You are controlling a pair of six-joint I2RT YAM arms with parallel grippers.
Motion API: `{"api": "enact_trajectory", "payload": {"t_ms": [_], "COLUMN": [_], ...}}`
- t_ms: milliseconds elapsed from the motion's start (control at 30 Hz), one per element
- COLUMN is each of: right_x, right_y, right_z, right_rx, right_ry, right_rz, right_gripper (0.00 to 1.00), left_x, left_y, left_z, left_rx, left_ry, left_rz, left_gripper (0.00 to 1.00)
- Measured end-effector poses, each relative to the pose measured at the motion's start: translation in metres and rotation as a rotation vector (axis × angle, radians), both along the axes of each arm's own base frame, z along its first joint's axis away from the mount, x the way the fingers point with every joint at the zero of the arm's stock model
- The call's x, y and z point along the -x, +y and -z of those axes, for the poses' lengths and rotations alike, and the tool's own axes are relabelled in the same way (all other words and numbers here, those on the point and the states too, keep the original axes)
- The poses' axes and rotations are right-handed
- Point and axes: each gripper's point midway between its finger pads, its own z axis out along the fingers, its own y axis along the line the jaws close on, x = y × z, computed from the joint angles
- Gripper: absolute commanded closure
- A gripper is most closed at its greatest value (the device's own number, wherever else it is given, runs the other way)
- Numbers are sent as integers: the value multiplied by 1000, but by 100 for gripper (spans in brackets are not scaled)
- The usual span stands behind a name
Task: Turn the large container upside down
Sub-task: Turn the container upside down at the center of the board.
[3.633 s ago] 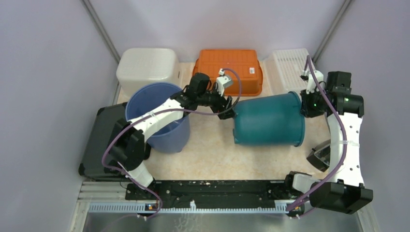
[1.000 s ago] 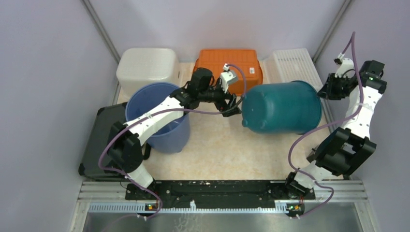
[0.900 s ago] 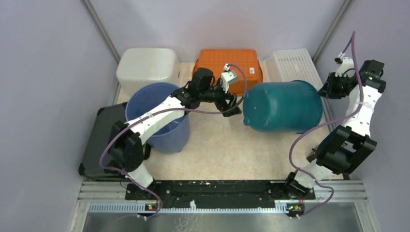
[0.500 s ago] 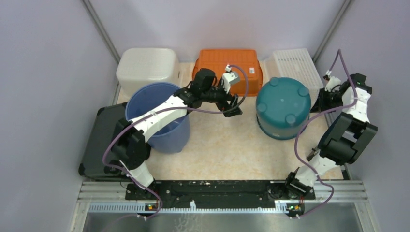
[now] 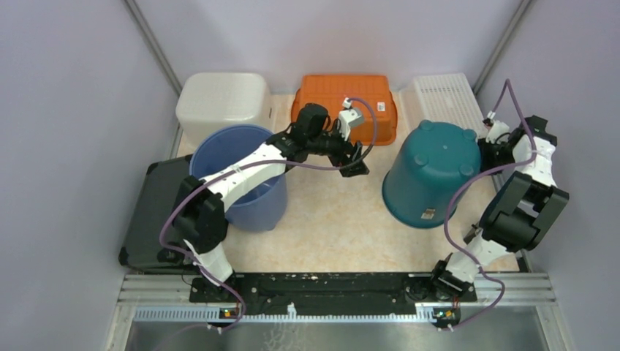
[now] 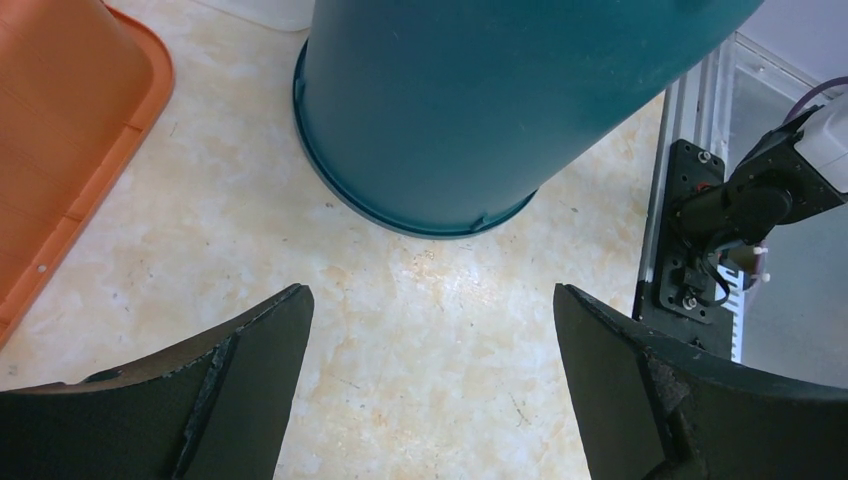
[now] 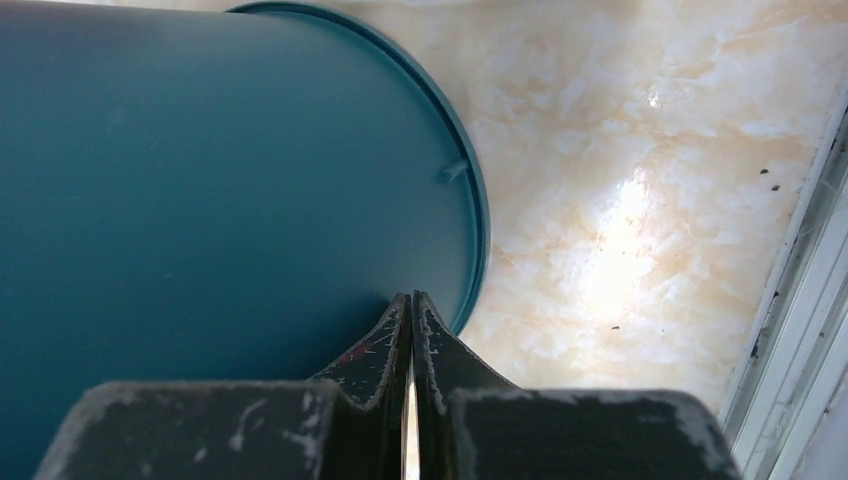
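Note:
The large teal container (image 5: pixel 431 172) stands mouth down at the right of the table, with its footed base up. The left wrist view shows its rim (image 6: pixel 420 225) on the table. My left gripper (image 5: pixel 356 157) is open and empty, a short way left of the container, which lies beyond the wide-apart fingers (image 6: pixel 250 370). My right gripper (image 5: pixel 488 146) is shut on nothing, at the container's right side. In the right wrist view its closed tips (image 7: pixel 412 298) lie along the teal wall (image 7: pixel 200 180) near the rim.
A blue bucket (image 5: pixel 237 175) stands upright under my left arm. An upturned white bin (image 5: pixel 223 99), an orange bin (image 5: pixel 343 99) and a white basket (image 5: pixel 446 95) line the back. A black case (image 5: pixel 150 212) lies at the left edge.
The teal container went from lying on its side to standing mouth down, then shifted slightly forward. My right gripper came down beside it. My left gripper barely moved.

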Motion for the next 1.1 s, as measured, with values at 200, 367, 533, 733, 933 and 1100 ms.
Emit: {"api": "enact_trajectory", "payload": {"t_ms": [200, 367, 533, 733, 933, 1100], "right_x": [-1, -3, -9, 0, 13, 28], "right_y": [4, 0, -12, -12, 49, 133], "right_z": [-18, -52, -125, -221, -273, -277], "right_rx": [24, 87, 229, 386, 408, 332], "right_ry": [-53, -133, -312, -548, -736, -829], "right_rz": [-10, 12, 71, 103, -74, -329], "right_gripper": [85, 51, 32, 20, 14, 13], "left_x": [-1, 0, -1, -2, 3, 10], "left_y": [-4, -5, -10, -8, 12, 48], "left_z": [8, 7, -18, -56, -99, -140], "left_rx": [0, 2, 32, 51, 33, -6], "left_ry": [27, 26, -45, -165, -331, -507], "left_rz": [8, 24, 70, 108, 97, 16], "left_gripper": [1, 1, 1, 1, 1, 1]}}
